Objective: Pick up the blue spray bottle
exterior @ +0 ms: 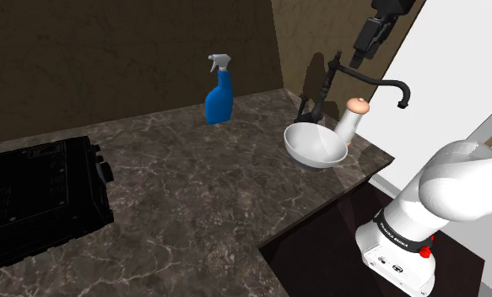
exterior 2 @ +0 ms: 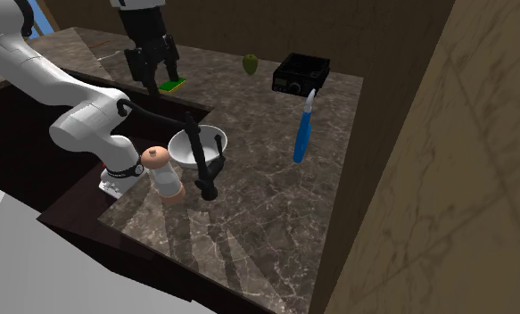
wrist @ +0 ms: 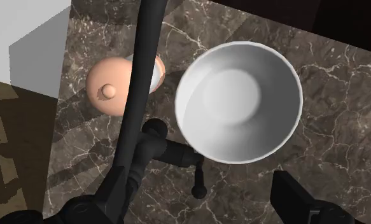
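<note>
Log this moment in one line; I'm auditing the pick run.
phase: pre-grasp | gripper: open, empty, high over white bowl and black faucet | blue spray bottle: upright on counter, not held

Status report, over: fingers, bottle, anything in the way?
Fingers open, nothing held. Gripper high over white round bowl and black curved faucet. Blue spray bottle upright on dark marbled counter, untouched.

The blue spray bottle [exterior: 218,94] stands upright on the dark counter [exterior: 193,194].
</note>
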Robot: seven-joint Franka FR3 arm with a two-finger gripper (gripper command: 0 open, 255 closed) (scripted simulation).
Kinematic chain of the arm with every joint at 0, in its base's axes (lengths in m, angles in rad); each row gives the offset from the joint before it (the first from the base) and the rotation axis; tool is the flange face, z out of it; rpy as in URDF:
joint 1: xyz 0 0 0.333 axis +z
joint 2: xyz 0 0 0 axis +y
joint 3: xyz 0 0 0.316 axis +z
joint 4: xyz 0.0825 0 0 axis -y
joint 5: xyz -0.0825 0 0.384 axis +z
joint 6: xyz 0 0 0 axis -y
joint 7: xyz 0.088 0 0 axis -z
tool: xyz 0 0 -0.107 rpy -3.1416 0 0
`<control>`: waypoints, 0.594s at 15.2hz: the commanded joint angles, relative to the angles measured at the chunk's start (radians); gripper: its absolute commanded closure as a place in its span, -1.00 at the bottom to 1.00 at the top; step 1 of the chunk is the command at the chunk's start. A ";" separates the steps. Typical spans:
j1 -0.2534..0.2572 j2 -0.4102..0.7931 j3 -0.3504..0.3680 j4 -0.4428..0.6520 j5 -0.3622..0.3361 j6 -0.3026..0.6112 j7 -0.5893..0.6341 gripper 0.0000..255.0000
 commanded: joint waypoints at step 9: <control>0.065 0.371 -0.005 0.229 -0.079 0.053 -0.229 -1.00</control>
